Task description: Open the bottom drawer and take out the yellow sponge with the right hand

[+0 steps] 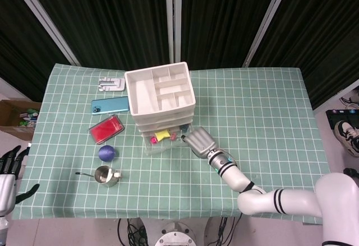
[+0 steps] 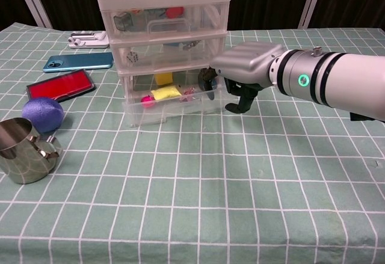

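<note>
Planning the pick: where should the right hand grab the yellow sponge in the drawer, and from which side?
Pinch the yellow sponge across its short sides, coming from above: the bottom drawer is pulled out with its top open, while its clear front wall blocks a frontal reach. The right hand sits at the drawer's right end, so enter from that side.

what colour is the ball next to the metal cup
Purple ball, just behind the metal cup; clearest in the chest view.

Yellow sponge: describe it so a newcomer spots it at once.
Find the white drawer unit mid-table. Its clear bottom drawer is pulled out, with the right robot hand at its front. The yellow sponge lies inside, the only soft yellow block, beside a small pink ball.
</note>
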`<state>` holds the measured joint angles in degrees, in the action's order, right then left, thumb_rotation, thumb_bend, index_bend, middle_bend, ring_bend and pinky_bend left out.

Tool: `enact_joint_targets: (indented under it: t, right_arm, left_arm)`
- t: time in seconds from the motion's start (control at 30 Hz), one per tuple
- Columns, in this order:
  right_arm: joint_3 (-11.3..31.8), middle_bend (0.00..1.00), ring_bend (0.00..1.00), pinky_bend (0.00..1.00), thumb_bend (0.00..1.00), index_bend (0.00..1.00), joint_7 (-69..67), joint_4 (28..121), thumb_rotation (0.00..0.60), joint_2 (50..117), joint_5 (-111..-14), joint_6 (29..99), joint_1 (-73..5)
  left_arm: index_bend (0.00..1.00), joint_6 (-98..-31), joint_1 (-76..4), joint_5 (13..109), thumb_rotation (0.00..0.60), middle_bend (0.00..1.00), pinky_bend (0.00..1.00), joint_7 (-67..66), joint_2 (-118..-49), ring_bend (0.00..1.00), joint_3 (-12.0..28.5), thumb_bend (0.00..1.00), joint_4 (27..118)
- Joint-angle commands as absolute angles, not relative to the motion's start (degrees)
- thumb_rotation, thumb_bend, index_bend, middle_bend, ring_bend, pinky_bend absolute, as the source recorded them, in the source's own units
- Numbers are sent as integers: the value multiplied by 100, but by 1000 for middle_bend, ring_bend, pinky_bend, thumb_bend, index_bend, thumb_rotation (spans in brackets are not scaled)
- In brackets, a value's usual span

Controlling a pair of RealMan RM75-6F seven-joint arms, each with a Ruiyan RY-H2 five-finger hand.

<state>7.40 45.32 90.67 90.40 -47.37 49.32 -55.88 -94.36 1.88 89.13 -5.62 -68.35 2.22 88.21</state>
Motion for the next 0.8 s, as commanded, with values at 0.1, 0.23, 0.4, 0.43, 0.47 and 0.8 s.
enact_joint_targets:
  t: [0.1, 0.23, 0.4, 0.43, 0.47, 0.8]
  right_arm:
    - [489, 911, 894, 964, 334, 397, 4445, 9546, 600, 8733, -4754, 5001, -5499]
    - [355, 911, 894, 965, 334, 397, 4436, 9774, 600, 8601, -4820, 5077, -5476]
    - [275, 911, 894, 965, 335, 397, 4392, 9906, 600, 8526, -4817, 5131, -5468]
    - [266, 911, 894, 964, 335, 397, 4377, 9922, 600, 8515, -4805, 5127, -5471]
    - [254, 911, 894, 964, 335, 397, 4359, 9941, 600, 8500, -4797, 5125, -5475]
    - [168, 911, 889, 962, 328, 212, 4351, 10064, 600, 8392, -5004, 5321, -5478]
  left_arm:
    - [137, -9412, 170, 8910, 600, 80, 189, -563, -6848, 107, 225, 0, 8810]
    - [137, -9396, 153, 8915, 600, 80, 189, -568, -6853, 107, 227, 0, 8809]
    - [137, -9399, 150, 8919, 600, 80, 190, -576, -6854, 106, 225, 0, 8811]
    - [137, -9399, 150, 8918, 600, 80, 190, -576, -6855, 107, 224, 0, 8811]
    - [137, -9398, 151, 8916, 600, 80, 189, -574, -6857, 107, 222, 0, 8811]
    - [137, -9394, 152, 8896, 600, 80, 189, -548, -6856, 107, 222, 0, 8786]
